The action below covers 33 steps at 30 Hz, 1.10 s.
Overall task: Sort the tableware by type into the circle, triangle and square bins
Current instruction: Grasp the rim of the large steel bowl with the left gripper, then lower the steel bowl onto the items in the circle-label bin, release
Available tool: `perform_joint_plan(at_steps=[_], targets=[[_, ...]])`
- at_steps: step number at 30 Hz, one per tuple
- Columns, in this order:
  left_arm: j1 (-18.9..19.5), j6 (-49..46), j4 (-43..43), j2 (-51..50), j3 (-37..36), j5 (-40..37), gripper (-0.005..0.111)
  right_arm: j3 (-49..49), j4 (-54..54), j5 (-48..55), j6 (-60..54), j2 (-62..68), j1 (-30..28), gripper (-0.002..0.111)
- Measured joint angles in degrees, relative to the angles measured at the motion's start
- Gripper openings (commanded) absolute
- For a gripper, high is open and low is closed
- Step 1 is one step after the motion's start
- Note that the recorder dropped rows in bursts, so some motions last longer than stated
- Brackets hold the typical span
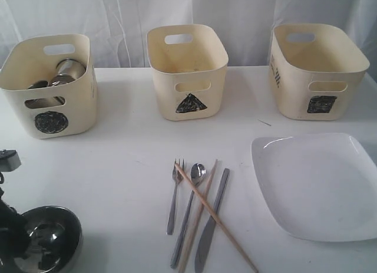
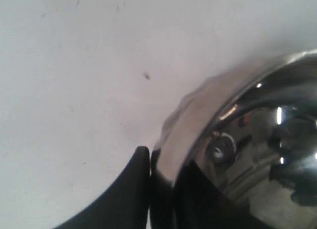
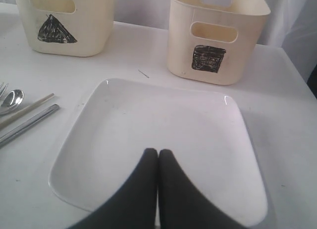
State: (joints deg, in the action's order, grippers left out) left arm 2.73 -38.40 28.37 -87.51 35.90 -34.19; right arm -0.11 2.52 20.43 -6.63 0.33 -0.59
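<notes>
Tableware sits in front of the triangle bin (image 1: 187,72). The large white plate (image 1: 318,190) is to its front right, with the right gripper (image 3: 158,155) in front of it, fingers pressed together and empty. The steel bowl (image 1: 50,234) is to its front left, its rim pinched by the left gripper (image 2: 158,162). The fork (image 1: 175,193), spoon (image 1: 189,214), knife (image 1: 212,220) and chopsticks (image 1: 212,211) lie straight in front.

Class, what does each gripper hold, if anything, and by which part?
The left gripper pinches the steel bowl by its rim, one finger outside and one inside. The right gripper is shut on nothing, in front of the white plate.
</notes>
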Motion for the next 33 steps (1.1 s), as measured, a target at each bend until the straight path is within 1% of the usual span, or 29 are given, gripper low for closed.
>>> perform_joint_plan(at_steps=[2,3,5,7,8,9,10,11,12,14,16,18,21,24,26,29,31,33], targets=[[0.00,0.37,0.36,-0.04,0.87,-1.30,0.000,0.00,0.00,0.00,0.00,0.00,0.00,0.000],[0.00,0.59,-0.42,0.16,3.06,-3.21,0.000,0.00,0.00,0.00,0.00,0.00,0.00,0.000],[0.00,1.30,-2.48,2.31,8.76,-6.22,0.000,0.00,0.00,0.00,0.00,0.00,0.00,0.000],[0.00,5.09,-6.02,6.45,17.24,-4.94,0.000,0.00,0.00,0.00,0.00,0.00,0.00,0.000],[0.00,8.12,-7.04,9.01,22.27,-0.31,0.000,0.00,0.00,0.00,0.00,0.00,0.00,0.000],[0.00,9.84,-7.04,10.25,24.72,3.49,0.000,0.00,0.00,0.00,0.00,0.00,0.00,0.000],[0.00,11.17,-5.31,11.99,28.12,12.15,0.000,0.00,0.00,0.00,0.00,0.00,0.00,0.000],[0.00,11.68,-3.57,12.68,29.60,18.72,0.000,0.00,0.00,0.00,0.00,0.00,0.00,0.000],[0.00,12.18,-0.19,12.93,30.76,27.86,0.000,0.00,0.00,0.00,0.00,0.00,0.00,0.000],[-0.10,13.32,2.50,12.27,31.17,38.62,0.000,0.00,0.00,0.00,0.00,0.00,0.00,0.000],[-0.10,15.76,3.33,10.54,31.35,47.01,0.000,0.00,0.00,0.00,0.00,0.00,0.00,0.000],[-0.10,18.15,2.09,7.61,31.39,51.15,0.000,0.00,0.00,0.00,0.00,0.00,0.00,0.000],[-0.10,22.64,-6.51,1.53,31.39,53.66,0.000,0.00,0.00,0.00,0.00,0.00,0.00,0.000],[-0.10,28.40,-18.34,-6.09,31.39,55.26,0.000,0.00,0.00,0.00,0.00,0.00,0.00,0.000],[-0.10,32.90,-25.50,-10.66,31.74,54.25,0.004,0.00,0.00,0.00,0.00,0.00,0.00,0.000],[-0.10,39.51,-34.47,-14.59,32.48,51.83,0.021,0.00,0.00,0.00,0.00,0.00,0.00,0.000],[-0.10,43.74,-39.92,-15.51,33.25,51.56,0.034,0.00,0.00,0.00,0.00,0.00,0.00,0.000],[-0.10,47.05,-44.69,-15.54,33.94,51.46,0.045,0.00,0.00,0.00,0.00,0.00,0.00,0.000]])
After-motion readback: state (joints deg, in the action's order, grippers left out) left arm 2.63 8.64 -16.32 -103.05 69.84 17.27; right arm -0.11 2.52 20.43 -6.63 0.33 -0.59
